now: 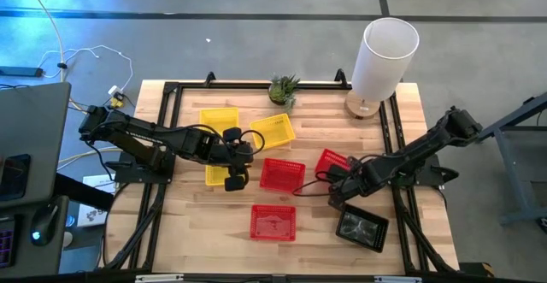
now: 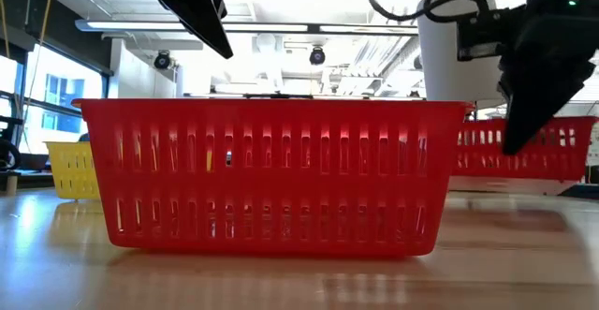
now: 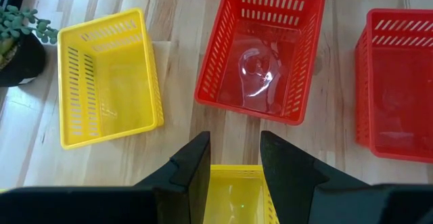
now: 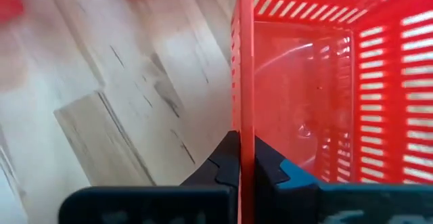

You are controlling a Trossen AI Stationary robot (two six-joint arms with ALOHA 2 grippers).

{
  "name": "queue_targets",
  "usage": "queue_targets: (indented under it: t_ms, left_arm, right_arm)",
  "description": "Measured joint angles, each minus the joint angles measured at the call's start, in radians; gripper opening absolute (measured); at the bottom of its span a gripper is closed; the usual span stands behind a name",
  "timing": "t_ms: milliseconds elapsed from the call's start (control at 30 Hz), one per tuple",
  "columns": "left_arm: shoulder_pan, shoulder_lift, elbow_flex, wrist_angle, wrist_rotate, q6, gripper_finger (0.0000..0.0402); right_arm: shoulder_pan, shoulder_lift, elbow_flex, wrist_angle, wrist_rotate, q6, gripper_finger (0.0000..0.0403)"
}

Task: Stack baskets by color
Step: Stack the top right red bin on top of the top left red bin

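Observation:
Three red baskets show in the high view: one (image 1: 281, 173) at the middle, one (image 1: 273, 221) near the front edge, and one (image 1: 333, 161) to the right, with my right gripper (image 1: 335, 183) shut on it. Two yellow baskets (image 1: 219, 120) (image 1: 273, 131) sit on the table toward the back. A third yellow basket (image 1: 215, 174) lies under my left gripper (image 1: 237, 179), whose fingers stand open above its right end (image 3: 235, 193). A black basket (image 1: 362, 228) rests at the front right. My right gripper pinches one side wall of the red basket at its rim (image 4: 243, 82), with one finger inside the basket and one outside. The fingers come steeply from above. The basket looks tilted; whether its far end rests on the table, I cannot tell.
A tall white cylinder (image 1: 383, 56) stands at the back right and a small potted plant (image 1: 284, 88) at the back middle. Bare wood lies between the front red basket and the table's left edge.

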Motion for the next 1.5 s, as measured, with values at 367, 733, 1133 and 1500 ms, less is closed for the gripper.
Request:
queue_targets:
  t_ms: [367,733,1133,1500]
  left_arm:
    - [0.0,0.0,0.0,-0.036,0.0,-0.019,0.0115]
    - [0.0,0.0,0.0,-0.042,0.0,-0.027,0.0115]
    - [0.0,0.0,0.0,-0.05,0.0,-0.027,0.0115]
    - [0.0,0.0,0.0,-0.05,0.0,-0.035,0.0115]
  right_arm:
    - [0.0,0.0,0.012,-0.013,0.034,0.0,0.0]
    - [0.0,0.0,0.012,-0.012,0.033,0.03,0.0]
    - [0.028,0.0,0.034,-0.009,0.069,0.057,0.0]
    - [0.033,0.0,0.167,-0.101,0.167,-0.049,0.0]
